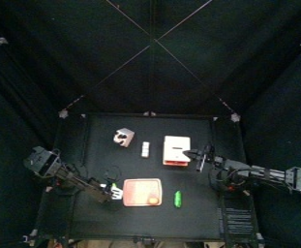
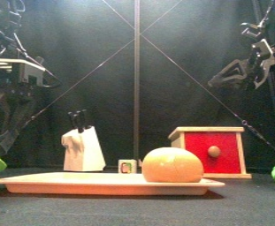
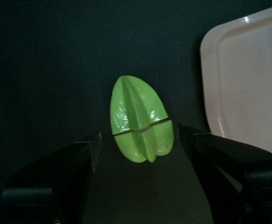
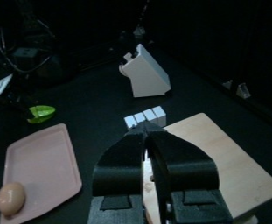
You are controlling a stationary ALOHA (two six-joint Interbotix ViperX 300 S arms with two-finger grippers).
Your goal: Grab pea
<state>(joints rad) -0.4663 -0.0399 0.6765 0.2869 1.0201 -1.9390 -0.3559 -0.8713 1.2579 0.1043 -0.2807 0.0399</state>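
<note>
The small bright green pod-shaped toy pea (image 1: 176,200) is lying on the black bench (image 1: 95,145), just beside the right edge of the pink square plastic plate (image 1: 143,193) and apart from both arms. A round orange-yellow toy fruit (image 2: 172,164) is sitting on that plate.

The left end effector (image 3: 142,144) is reaching in at the plate's left side with its jaws standing apart around a different thing, a paler green oval leaf-like piece (image 3: 141,118) with a seam across it. The piece is sitting between the two jaws, but whether they are pressing on it is not clear.

The right end effector (image 4: 153,138) is hanging with its jaws closed together and holding nothing, over a pale wooden board (image 4: 226,162). A white knife block (image 4: 148,72) is standing beyond it, with small white cubes (image 4: 146,115) between block and board. A red box with a wooden top (image 2: 210,150) is showing in the front view.
</note>
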